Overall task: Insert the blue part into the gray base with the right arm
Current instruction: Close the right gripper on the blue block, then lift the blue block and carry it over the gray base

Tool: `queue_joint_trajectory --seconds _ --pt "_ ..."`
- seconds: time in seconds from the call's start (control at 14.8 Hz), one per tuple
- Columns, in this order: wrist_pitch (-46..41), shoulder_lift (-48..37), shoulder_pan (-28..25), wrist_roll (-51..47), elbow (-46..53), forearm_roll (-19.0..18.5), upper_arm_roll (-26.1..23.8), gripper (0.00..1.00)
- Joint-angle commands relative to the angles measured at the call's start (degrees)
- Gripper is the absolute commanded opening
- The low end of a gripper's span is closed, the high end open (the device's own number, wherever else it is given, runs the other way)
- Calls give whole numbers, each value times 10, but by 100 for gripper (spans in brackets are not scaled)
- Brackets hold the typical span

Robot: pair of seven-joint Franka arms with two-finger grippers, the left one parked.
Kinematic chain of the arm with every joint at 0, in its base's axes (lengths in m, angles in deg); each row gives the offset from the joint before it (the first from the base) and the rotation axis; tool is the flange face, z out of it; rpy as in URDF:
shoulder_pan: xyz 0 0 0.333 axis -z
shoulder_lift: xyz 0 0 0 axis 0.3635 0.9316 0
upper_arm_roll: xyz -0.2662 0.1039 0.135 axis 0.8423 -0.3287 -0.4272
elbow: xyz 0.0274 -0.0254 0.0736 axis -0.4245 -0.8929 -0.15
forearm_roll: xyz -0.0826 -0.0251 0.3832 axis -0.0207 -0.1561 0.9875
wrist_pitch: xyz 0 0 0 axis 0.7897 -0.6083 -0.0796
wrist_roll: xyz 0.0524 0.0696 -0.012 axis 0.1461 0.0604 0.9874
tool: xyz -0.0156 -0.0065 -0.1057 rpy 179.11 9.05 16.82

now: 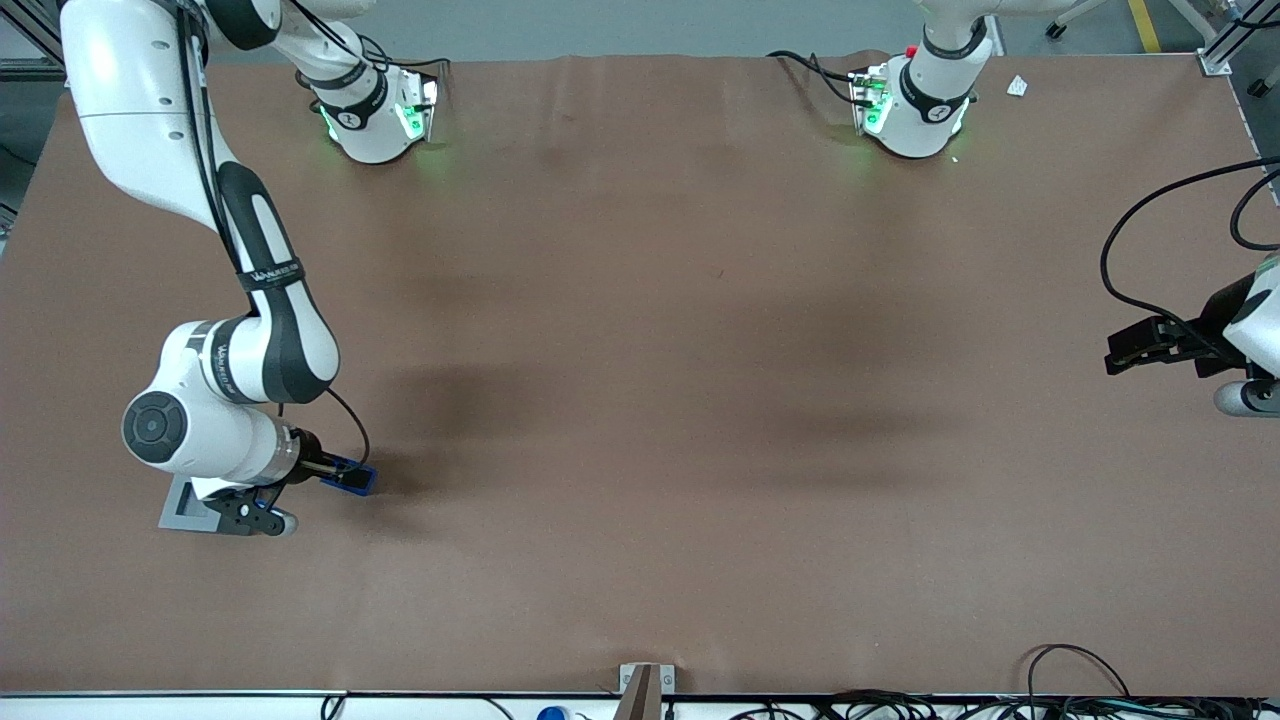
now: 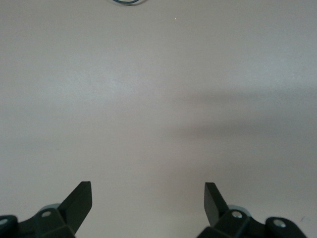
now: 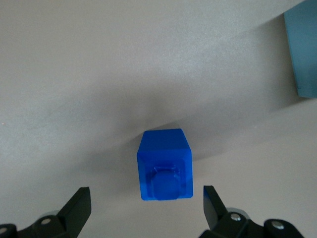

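Note:
The blue part lies on the brown table, its recessed face with a round boss toward the wrist camera. My right arm's gripper is low over the table and open. Its fingertips are still higher than the part, touching nothing. The gray base sits on the table beside the blue part, toward the working arm's end, partly covered by the wrist. One edge of it shows in the right wrist view.
The two arm bases stand farthest from the front camera. The parked arm's gripper hangs at its end of the table. A metal bracket and cables lie at the table edge nearest the camera.

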Motion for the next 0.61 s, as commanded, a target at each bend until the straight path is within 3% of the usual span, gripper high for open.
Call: queue_joint_trajectory --seconds 0.0,0.27,0.34,0.54 --pt "18 11 -3 -7 2 7 2 100" --pt "18 20 -2 -7 2 -12 3 96" --pt "18 19 -1 -7 1 -12 3 91" --pt "15 19 5 -6 0 -12 3 61"
